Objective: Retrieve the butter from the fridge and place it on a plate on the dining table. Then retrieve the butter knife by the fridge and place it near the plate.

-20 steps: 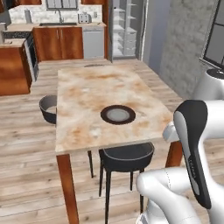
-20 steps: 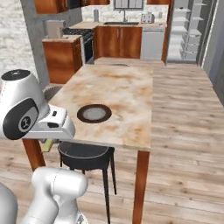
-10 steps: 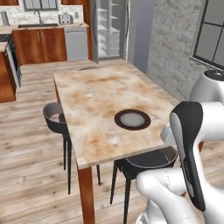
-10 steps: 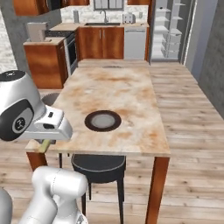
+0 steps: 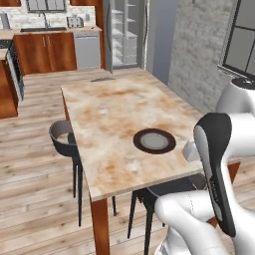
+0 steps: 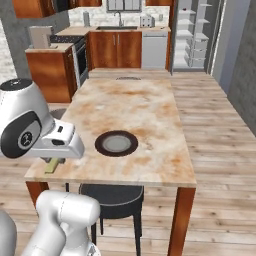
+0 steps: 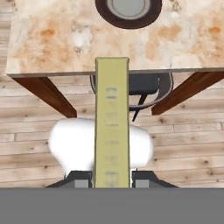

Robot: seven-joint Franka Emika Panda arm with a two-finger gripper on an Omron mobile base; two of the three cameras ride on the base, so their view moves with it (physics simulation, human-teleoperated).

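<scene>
My gripper [image 7: 112, 181] is shut on the butter [image 7: 112, 122], a pale-yellow stick that points toward the table's near edge. From the right base view the butter [image 6: 51, 165] hangs under the hand, just off the near left corner of the dining table [image 6: 135, 105]. The plate [image 6: 98, 144] sits bare on the near half of the table [image 5: 109, 114], a short way beyond the butter. Its dark rim [image 5: 136, 141] [image 7: 103, 11] circles a grey-green centre. Far behind stands the fridge [image 5: 124, 40] [image 6: 192, 30], its shelves showing. The butter knife is out of view.
A dark stool [image 6: 112, 195] [image 7: 148, 85] is tucked under the table's near edge. Another stool [image 5: 62, 137] stands at the table's left side. Wooden cabinets and a grey dishwasher [image 5: 88, 50] line the back wall. A brick wall [image 5: 199, 55] runs along the right.
The base has driven, so both base views have swung around the table and the plate now sits nearer. The butter stays in the shut gripper.
</scene>
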